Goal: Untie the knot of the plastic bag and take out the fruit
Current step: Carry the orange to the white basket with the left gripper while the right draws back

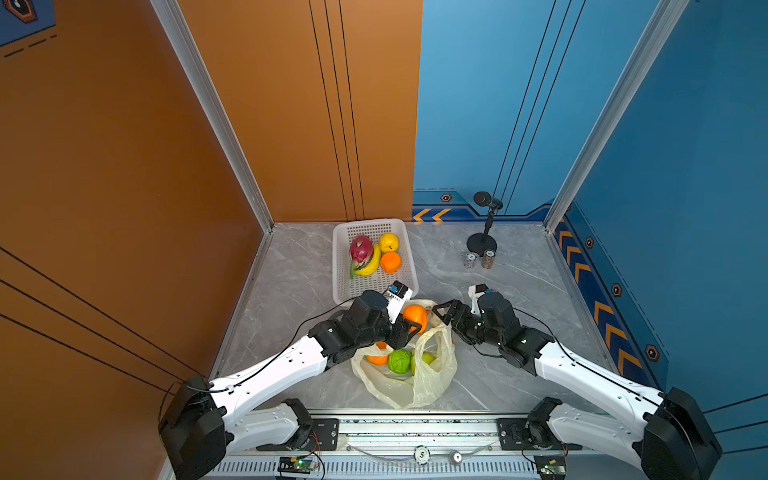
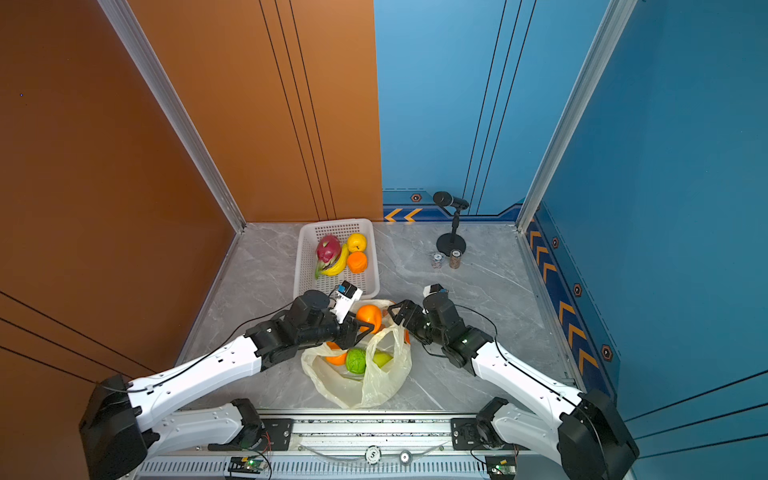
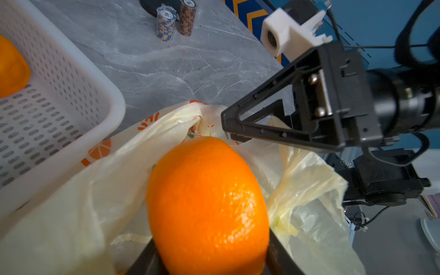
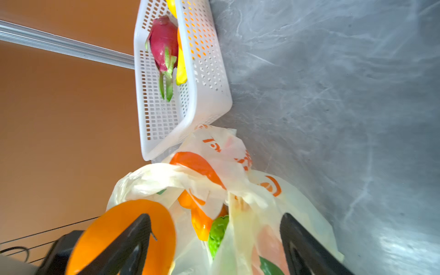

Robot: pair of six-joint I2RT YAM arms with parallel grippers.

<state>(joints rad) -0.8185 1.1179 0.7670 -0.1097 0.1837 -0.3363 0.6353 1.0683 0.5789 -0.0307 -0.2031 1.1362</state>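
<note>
A grey marble table (image 1: 519,332) sat between an orange wall (image 1: 124,166) and a blue wall (image 1: 685,166). In both top views the plastic bag (image 1: 415,386) lay open near the table's front edge, just short of the white basket (image 1: 365,286), with bare surface on either side; the left end effector (image 1: 413,327) was clamped on an orange (image 1: 415,313) above the bag's mouth, and the right end effector (image 1: 440,314) was spread wide beside it, holding nothing. The left wrist view showed the orange pinched between dark fingers (image 3: 278,257) with the basket's corner close by, and in the right wrist view wide-set fingers (image 4: 140,228) straddled crumpled plastic that reached the basket's corner.
</note>
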